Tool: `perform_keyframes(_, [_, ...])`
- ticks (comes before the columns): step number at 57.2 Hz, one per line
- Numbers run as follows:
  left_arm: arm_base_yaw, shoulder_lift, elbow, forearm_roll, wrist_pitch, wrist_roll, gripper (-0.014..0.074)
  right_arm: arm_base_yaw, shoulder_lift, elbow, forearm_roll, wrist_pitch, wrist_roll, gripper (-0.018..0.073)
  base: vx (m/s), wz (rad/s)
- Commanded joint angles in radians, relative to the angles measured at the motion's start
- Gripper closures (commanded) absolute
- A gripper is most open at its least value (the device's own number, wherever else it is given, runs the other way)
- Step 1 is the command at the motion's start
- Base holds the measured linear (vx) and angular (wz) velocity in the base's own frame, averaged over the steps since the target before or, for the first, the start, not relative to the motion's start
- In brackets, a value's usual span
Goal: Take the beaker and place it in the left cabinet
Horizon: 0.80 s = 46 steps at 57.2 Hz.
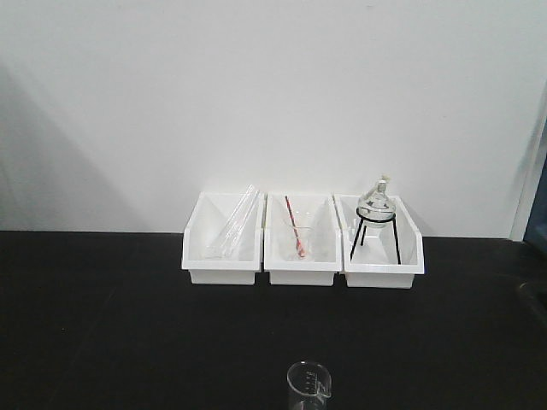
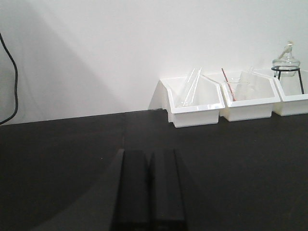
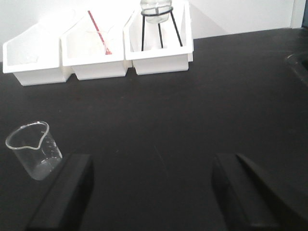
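On the black table (image 1: pixel 128 325), the beaker (image 3: pixel 33 149) stands up straight, just left of the right gripper (image 3: pixel 151 168), which is spread wide apart. The left gripper (image 2: pixel 150 159) looks pressed together; the right one seems nearer.

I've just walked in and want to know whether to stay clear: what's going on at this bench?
Nothing is being held yet. The beaker stands upright and alone on the black table, in front of three white bins. The right gripper is open and low over the table, with the beaker off to its left, outside its fingers. The left gripper looks shut and empty. No cabinet shows in any view.
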Motion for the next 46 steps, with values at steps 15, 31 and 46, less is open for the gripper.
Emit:
perform_keyframes(15, [-0.002,-0.018,0.016,-0.007,-0.084,-0.003,0.0595,0.000,0.360,-0.090,-0.459,-0.440,0.044,-0.0055,0.00,0.00])
perform_keyframes(31, [-0.002,-0.018,0.016,-0.007,-0.084,-0.003,0.0595,0.014,0.688,-0.247,-0.548,-0.561,0.088,-0.0050,0.00,0.00])
perform_keyframes(46, [-0.002,-0.018,0.016,-0.007,-0.084,-0.003,0.0595,0.138,0.937,-0.411,-0.537,-0.560,0.076,-0.0049,0.00,0.00])
